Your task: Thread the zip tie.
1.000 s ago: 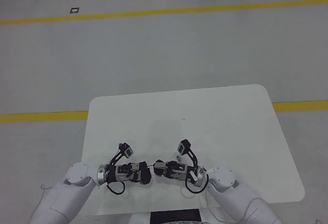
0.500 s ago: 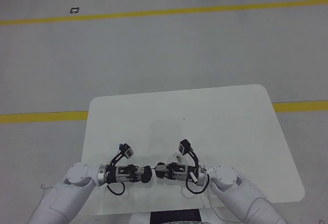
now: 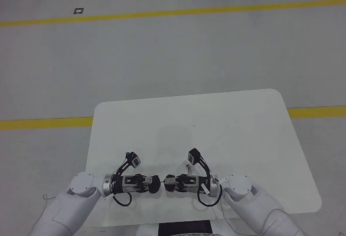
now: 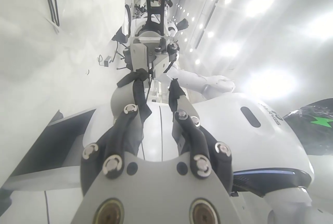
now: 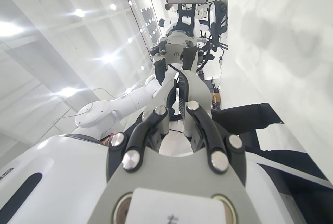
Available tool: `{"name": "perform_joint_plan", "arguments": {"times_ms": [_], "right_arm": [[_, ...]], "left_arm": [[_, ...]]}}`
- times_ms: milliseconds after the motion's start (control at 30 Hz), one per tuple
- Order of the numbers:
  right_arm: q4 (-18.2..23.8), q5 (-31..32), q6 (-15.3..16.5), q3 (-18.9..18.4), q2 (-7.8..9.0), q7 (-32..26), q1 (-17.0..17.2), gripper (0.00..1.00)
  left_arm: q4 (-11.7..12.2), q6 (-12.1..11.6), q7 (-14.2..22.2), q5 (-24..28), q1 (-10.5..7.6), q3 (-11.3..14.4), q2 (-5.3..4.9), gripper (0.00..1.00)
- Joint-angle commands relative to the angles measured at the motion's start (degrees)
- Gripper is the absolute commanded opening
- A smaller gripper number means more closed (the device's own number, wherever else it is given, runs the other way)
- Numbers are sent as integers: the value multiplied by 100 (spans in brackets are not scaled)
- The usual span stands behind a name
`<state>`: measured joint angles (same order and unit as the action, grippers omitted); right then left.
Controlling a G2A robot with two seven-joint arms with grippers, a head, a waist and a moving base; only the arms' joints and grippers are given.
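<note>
Two tools are meeting tip to tip over one white worktop (image 3: 220,130). One thin dark zip tie (image 5: 175,68) is running from the right tool (image 3: 167,183) into the left tool (image 3: 154,184), whose fingers are standing apart. The right tool's fingers are sitting close together; I cannot tell whether they are clamping it. Grey floor (image 3: 173,53) with two yellow stripes (image 3: 161,13) is lying beyond.

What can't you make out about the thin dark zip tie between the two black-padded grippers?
Left wrist view: the thin dark zip tie runs toward the right gripper, whose black padding hides its far end.
Top view: the tie is too thin to trace between the left gripper and the right one, so threading is undecidable.
Right wrist view: whether the right gripper clamps the tie; its own linkage blocks the contact.
</note>
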<state>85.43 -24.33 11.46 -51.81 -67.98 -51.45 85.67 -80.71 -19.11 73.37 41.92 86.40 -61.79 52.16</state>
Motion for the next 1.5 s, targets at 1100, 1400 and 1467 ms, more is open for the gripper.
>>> {"name": "perform_joint_plan", "arguments": {"times_ms": [1100,1400,1467], "right_arm": [[-18,-71,-54,236,1,154,-60,0],[0,-83,-74,252,10,162,-73,0],[-1,-90,-82,254,12,162,-81,0]], "left_arm": [[-106,21,-70,-58,74,39,-72,8],[-97,17,-90,-55,56,75,-79,5],[-95,15,-99,-56,55,77,-82,0]]}}
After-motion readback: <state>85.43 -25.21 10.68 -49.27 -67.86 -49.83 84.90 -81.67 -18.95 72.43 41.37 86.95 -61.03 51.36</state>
